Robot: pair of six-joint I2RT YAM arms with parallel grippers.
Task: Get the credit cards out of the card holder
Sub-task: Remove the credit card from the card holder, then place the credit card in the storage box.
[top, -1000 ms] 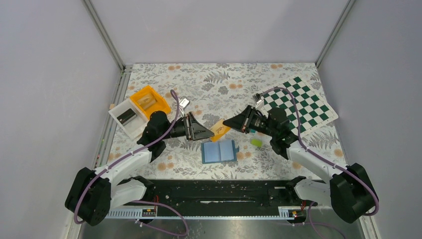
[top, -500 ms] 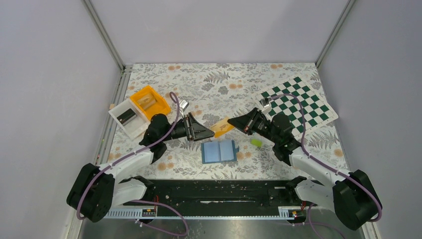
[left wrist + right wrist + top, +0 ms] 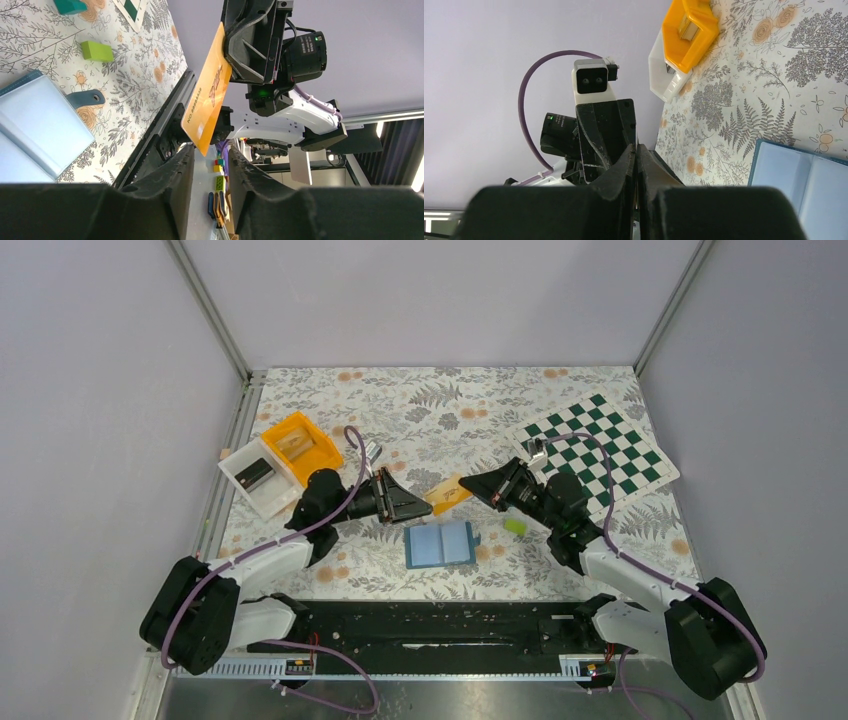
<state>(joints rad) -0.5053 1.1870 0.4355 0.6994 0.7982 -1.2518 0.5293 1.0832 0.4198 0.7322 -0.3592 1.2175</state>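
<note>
The right hand [image 3: 472,487] is clamped on one end of the orange card [image 3: 207,97] and holds it in the air over the middle of the tabletop [image 3: 420,410], clear of the holder [image 3: 440,544]. A second ago, hand and card sat slightly nearer the near edge and the left arm. They have since drawn a little toward the far and right edges, and over the last half second they have hardly moved.

The left hand [image 3: 422,508] faces the card from the other side, in much the same spot as before, though its arm's elbow has shifted slightly. In its wrist view the fingers [image 3: 175,170] stand apart with a gap between them, gripping nothing. The card's free corner hangs right at the mouth of that gap. It seems not to touch either pad, but the angle leaves us unsure.

The holder lies open and flat close to the middle of the near edge, where it lay a second ago. The lime block [image 3: 515,526] rests on the tabletop to its right, apart from it and also unmoved. In the left wrist view the teal block [image 3: 70,5] lies beyond the lime one, near a corner of the chessboard [image 3: 600,445], which lies by the right edge.
</note>
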